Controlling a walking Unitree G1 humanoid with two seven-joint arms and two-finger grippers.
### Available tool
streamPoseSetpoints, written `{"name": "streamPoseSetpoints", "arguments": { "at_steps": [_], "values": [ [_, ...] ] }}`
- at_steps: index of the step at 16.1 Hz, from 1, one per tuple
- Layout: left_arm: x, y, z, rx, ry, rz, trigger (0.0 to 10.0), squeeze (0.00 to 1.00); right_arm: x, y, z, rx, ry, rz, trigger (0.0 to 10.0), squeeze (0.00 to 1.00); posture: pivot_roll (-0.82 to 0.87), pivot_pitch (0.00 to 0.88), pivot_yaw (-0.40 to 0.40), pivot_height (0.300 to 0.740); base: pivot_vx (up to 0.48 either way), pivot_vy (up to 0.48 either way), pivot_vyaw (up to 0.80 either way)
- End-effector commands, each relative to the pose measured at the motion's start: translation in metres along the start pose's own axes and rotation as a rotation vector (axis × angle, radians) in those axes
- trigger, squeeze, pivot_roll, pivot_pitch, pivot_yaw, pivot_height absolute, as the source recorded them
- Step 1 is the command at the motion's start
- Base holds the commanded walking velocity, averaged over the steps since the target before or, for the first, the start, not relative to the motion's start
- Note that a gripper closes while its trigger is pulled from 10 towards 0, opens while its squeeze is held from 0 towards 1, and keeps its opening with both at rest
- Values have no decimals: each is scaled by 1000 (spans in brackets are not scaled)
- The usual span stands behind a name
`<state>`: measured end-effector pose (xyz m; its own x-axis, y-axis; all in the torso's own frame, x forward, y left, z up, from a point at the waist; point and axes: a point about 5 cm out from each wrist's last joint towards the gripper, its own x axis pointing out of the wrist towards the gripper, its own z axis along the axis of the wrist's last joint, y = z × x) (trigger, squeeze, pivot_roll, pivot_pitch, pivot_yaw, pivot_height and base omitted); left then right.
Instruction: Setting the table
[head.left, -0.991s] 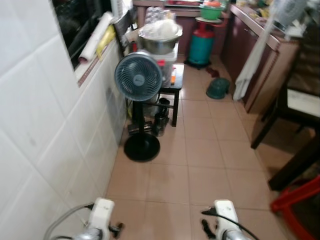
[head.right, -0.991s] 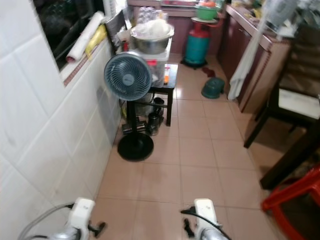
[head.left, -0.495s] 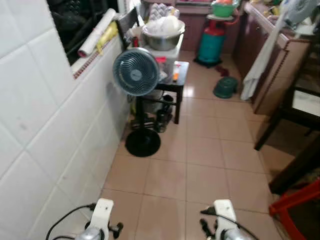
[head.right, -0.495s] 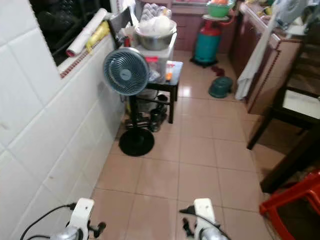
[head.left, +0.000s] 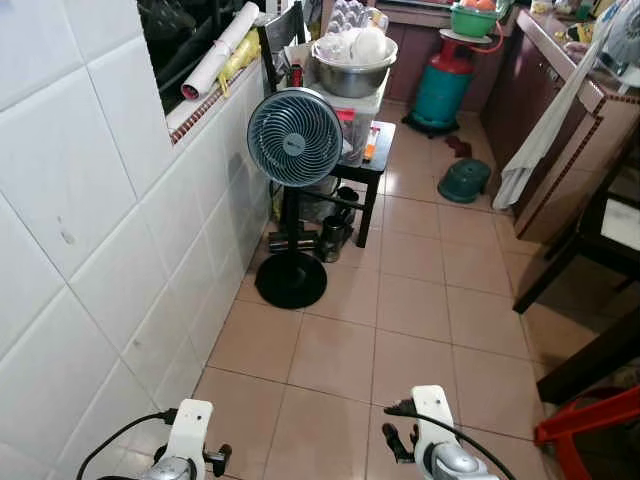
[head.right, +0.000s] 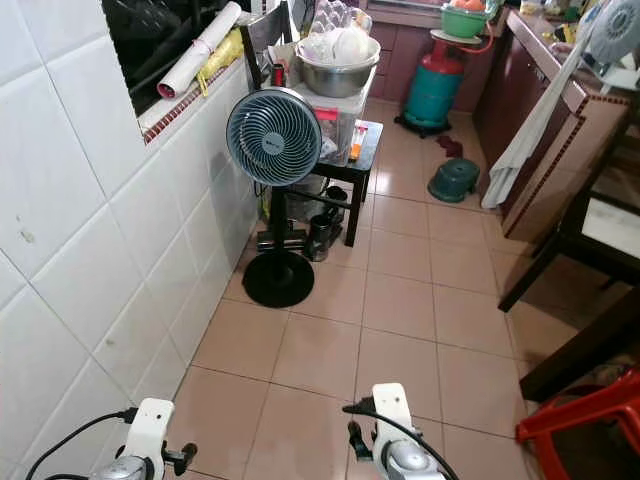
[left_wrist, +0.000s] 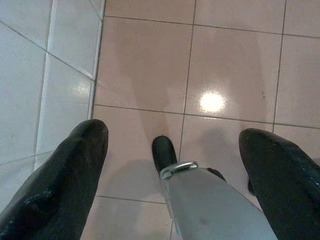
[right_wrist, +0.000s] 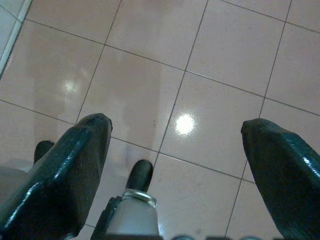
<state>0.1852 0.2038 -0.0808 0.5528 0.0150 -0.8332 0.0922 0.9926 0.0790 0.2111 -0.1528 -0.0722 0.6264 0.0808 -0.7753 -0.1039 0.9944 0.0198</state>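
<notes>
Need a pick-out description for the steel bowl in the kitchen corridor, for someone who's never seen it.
Follow the white tiled wall down the corridor to the standing fan. Right behind the fan, a clear plastic box sits on a small black table. The steel bowl sits on top of the box: the one shiny metal vessel there, piled with white items.
</notes>
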Motion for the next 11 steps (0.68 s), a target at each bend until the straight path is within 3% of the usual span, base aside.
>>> {"name": "streamPoseSetpoints", "arguments": {
  "at_steps": [1,7,11],
  "values": [
    [-1,3,-5,-19,9,17,10000,0,1,1,4,4,3,5,10000,0,167,0,-128,740,0,0,0],
    [0,4,3,75,7,-5,10000,0,0,-7,1,84,1,-56,10000,0,95,0,-57,740,0,0,0],
    [3,-7,19,146,-15,-46,10000,0,-5,-22,-11,156,13,-126,10000,0,21,0,8,740,0,0,0]
  ]
}}
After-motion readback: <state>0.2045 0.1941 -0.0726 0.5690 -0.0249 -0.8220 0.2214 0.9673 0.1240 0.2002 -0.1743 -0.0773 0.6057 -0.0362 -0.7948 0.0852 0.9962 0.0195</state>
